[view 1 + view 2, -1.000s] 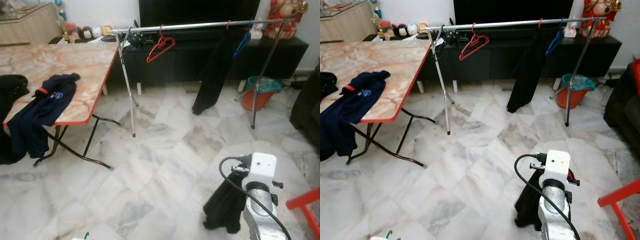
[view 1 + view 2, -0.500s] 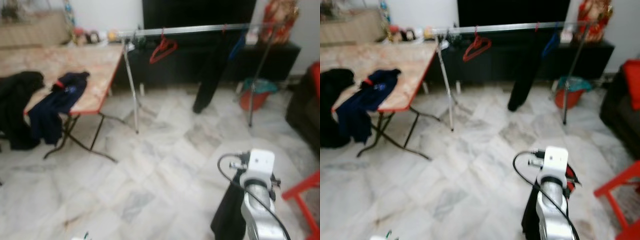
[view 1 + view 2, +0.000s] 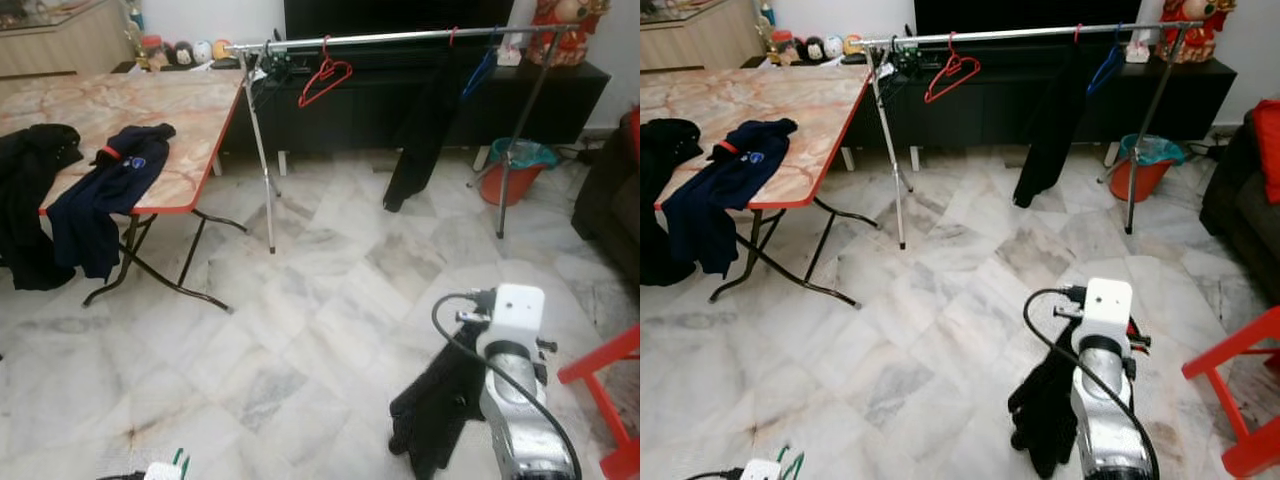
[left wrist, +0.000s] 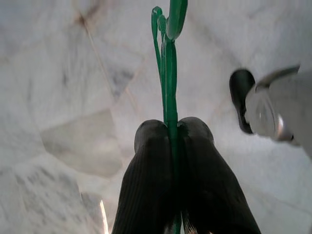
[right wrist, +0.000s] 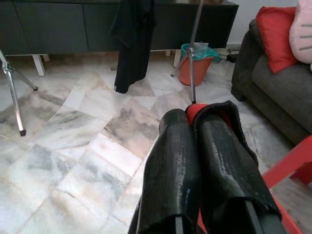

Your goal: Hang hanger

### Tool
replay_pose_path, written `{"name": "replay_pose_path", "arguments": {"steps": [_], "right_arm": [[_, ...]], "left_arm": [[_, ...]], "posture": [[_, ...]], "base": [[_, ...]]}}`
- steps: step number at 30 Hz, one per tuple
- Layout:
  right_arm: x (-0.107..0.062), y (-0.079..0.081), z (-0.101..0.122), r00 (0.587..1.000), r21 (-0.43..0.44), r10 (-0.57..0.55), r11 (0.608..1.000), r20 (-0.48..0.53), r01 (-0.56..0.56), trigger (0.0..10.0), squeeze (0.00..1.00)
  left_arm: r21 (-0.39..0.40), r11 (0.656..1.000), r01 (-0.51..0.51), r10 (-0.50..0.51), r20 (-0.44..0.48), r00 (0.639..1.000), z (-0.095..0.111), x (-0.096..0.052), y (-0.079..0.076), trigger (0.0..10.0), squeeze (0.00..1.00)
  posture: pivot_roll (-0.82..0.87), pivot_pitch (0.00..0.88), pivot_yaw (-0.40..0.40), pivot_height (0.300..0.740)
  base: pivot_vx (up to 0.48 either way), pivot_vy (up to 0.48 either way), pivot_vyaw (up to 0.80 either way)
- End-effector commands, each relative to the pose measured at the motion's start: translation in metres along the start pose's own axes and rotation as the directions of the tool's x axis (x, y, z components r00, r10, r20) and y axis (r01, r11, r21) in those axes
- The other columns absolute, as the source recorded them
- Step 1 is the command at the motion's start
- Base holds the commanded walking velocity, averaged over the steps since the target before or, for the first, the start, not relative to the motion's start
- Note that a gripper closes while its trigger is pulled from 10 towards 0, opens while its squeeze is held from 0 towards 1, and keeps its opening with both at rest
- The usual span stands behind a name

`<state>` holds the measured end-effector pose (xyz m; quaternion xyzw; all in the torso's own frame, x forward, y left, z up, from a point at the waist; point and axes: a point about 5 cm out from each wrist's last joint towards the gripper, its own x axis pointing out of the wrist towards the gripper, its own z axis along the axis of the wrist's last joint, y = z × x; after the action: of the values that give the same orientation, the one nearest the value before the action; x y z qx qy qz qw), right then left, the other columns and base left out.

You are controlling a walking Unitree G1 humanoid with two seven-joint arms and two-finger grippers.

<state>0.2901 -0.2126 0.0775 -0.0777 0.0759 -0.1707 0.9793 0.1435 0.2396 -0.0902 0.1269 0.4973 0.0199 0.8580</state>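
Observation:
A silver clothes rail (image 3: 380, 38) stands across the room in front of a black cabinet. On it hang a red hanger (image 3: 322, 82), a black garment (image 3: 425, 130) and a blue hanger (image 3: 480, 72). My left gripper (image 4: 170, 127) is shut on a thin green hanger (image 4: 168, 58), held low over the marble floor; its green tip (image 3: 178, 460) pokes up at the lower left. My right gripper (image 5: 192, 119) is shut on a black garment (image 3: 435, 410), which dangles beside my right arm (image 3: 515, 400).
A folding marble-top table (image 3: 200, 120) at the left holds a navy garment (image 3: 110, 200) and a black one (image 3: 30, 190). An orange bucket (image 3: 515, 180) sits by the rail's right leg. A dark sofa (image 3: 615, 190) and a red chair (image 3: 610, 400) stand at the right.
The camera has shifted, so more of the table and floor is in view. The black garment under my right arm now hangs lower and more to the left. Both grips are unchanged.

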Motion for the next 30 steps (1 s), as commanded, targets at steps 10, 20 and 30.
{"name": "replay_pose_path", "arguments": {"steps": [10,20,30], "right_arm": [[0.033,0.029,0.028,0.999,0.189,0.009,0.982,-0.050,0.000,10.0,0.00],[0.051,0.040,0.038,0.988,0.300,-0.041,0.950,-0.149,0.084,10.0,0.00],[0.060,0.056,0.046,0.967,0.487,0.000,0.864,-0.253,0.127,10.0,0.00]], "left_arm": [[0.087,0.994,0.062,-0.102,0.598,0.795,0.185,-0.021,0.029,10.0,0.00],[0.525,0.819,0.231,-0.525,0.524,0.671,0.240,-0.062,0.008,10.0,0.00],[0.741,0.554,0.380,-0.798,0.344,0.494,0.257,-0.116,-0.020,10.0,0.00]], "posture": [[0.06,0.000,-0.001,0.740],[0.10,0.000,-0.031,0.740],[0.13,0.000,-0.030,0.740]], "base": [[0.000,0.000,0.00],[0.000,0.000,0.00],[0.000,0.000,0.00]]}}
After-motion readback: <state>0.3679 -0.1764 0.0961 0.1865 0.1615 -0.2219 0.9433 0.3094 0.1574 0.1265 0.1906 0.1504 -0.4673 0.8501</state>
